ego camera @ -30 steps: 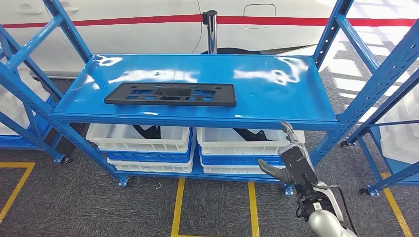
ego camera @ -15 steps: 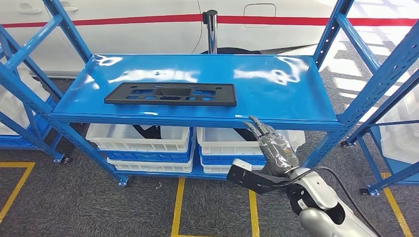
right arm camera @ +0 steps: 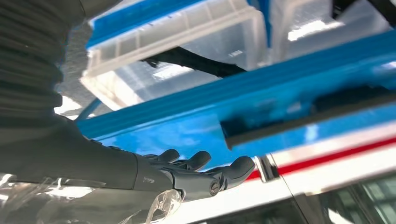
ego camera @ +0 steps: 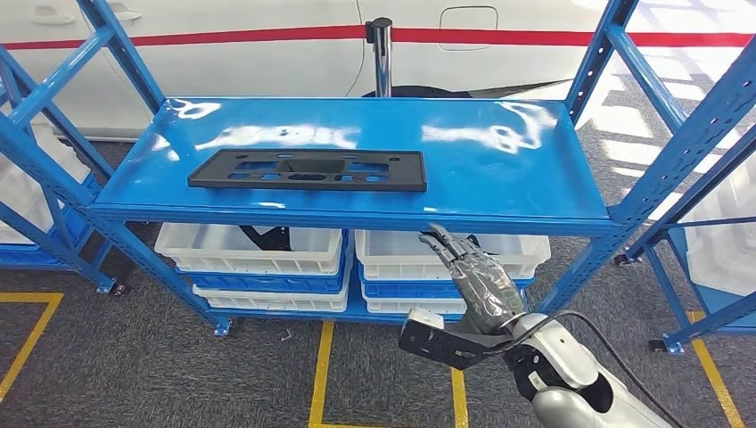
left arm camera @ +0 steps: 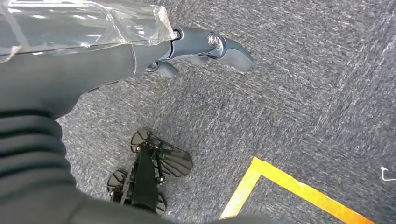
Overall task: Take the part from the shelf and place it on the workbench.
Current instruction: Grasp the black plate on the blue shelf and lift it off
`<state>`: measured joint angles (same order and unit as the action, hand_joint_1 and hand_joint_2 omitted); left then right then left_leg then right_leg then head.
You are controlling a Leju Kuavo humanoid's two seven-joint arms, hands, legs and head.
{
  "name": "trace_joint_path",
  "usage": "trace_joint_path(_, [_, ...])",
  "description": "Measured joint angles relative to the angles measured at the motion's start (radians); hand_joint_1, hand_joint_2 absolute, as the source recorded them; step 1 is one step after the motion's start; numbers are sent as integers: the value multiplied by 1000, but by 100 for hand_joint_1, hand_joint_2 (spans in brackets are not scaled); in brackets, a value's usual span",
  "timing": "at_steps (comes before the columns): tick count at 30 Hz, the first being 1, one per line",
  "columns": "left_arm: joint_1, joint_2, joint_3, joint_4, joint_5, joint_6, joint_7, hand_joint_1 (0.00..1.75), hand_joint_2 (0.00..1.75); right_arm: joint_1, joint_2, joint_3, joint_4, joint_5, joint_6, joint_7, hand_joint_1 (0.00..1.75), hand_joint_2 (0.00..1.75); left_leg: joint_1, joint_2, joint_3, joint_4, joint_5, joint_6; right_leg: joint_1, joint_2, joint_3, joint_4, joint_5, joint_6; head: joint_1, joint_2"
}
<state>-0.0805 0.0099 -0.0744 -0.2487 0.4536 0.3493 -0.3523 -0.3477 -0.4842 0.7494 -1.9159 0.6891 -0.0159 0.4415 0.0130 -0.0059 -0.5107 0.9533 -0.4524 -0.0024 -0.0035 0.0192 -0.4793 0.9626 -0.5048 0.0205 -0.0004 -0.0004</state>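
A long flat black plastic part [ego camera: 308, 170] with cut-outs lies on the blue shelf [ego camera: 499, 169], towards its left front. My right hand [ego camera: 464, 285] is raised in front of the shelf's front edge, below and to the right of the part, palm down, fingers apart and empty. In the right wrist view that hand [right arm camera: 187, 175] is spread before the shelf edge, and the part [right arm camera: 303, 116] is a dark strip beyond it. My left hand [left arm camera: 201, 49] hangs over grey carpet, fingers loosely curled, holding nothing.
White bins [ego camera: 250, 250] holding dark parts sit on the lower shelf. Blue uprights [ego camera: 669, 134] flank the rack on both sides. A chrome post [ego camera: 382, 53] with a red barrier belt and a white car stand behind. Yellow floor lines [ego camera: 321, 374] mark the carpet.
My right hand has turned from edge-on to palm down and moved left and up along the shelf's front edge. The part has not moved.
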Motion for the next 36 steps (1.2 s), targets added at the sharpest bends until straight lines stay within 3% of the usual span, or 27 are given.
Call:
trace_joint_path(2, [0, 0, -2, 0, -3, 7, 0, 0, 175, 9, 0, 1, 0, 10, -26, -20, 0, 0, 0, 0, 0, 0, 0, 0, 0, 0, 0, 0, 0, 0, 0, 0])
trace_joint_path(6, [-1, 0, -11, 0, -8, 12, 13, 0, 175, 14, -5, 10, 0, -2, 1, -41, 0, 0, 0, 0, 0, 0, 0, 0, 0, 0, 0, 0, 0, 0, 0, 0])
trace_joint_path(10, [0, 0, -22, 1, -17, 17, 35, 0, 175, 14, -7, 17, -1, 19, 16, -53, 0, 175, 0, 0, 0, 0, 0, 0, 0, 0, 0, 0, 0, 0, 0, 0])
trace_joint_path(24, [0, -5, -49, 5, -21, 35, 78, 0, 175, 18, -14, 27, -5, 94, 29, -55, 0, 175, -1, 0, -3, 5, -1, 2, -3, 0, -1, -1, 1, 2, 0, 0])
trace_joint_path(27, [0, -5, -52, 6, -19, 38, 81, 0, 175, 17, -14, 31, -5, 125, 46, -47, 0, 44, -2, 0, -7, 9, -3, 5, -4, 0, -3, -1, 2, 4, 0, 0])
trace_joint_path(28, [0, -5, -53, 6, -18, 38, 84, 0, 131, 14, -14, 33, -5, 142, 64, -41, 0, 0, -2, 0, -8, 11, -4, 7, -4, 0, -3, -1, 3, 6, 0, 0])
trace_joint_path(29, [0, -5, -55, 6, -17, 39, 87, 0, 87, 10, -14, 37, -5, 163, 86, -34, 0, 0, -3, 0, -9, 12, -4, 10, -5, 0, -4, -2, 3, 7, 0, 0])
trace_joint_path(31, [-1, -5, -57, 6, -16, 41, 94, 0, 0, -1, -15, 42, -6, 206, 123, -23, 0, 87, -5, 0, -10, 6, 0, 20, -6, 0, -4, -7, 7, 14, 0, 0])
trace_joint_path(33, [-2, -8, -60, 6, -16, 43, 98, 0, 0, -13, -17, 48, -9, 240, 135, -16, 0, 175, 0, 2, 2, -17, 13, 32, -6, -2, -9, 3, -2, 21, 0, 0])
trace_joint_path(34, [-3, -10, -62, 6, -16, 45, 99, 0, 0, -18, -19, 51, -10, 251, 135, -15, 0, 175, 4, 3, 9, -29, 20, 37, -5, -3, -24, 32, -18, 25, 1, 0])
trace_joint_path(36, [-3, -12, -66, 6, -16, 46, 101, 0, 0, -24, -21, 57, -11, 264, 135, -15, 0, 175, 7, 4, 16, -40, 25, 41, -8, -5, -91, 155, -67, 34, 2, 0])
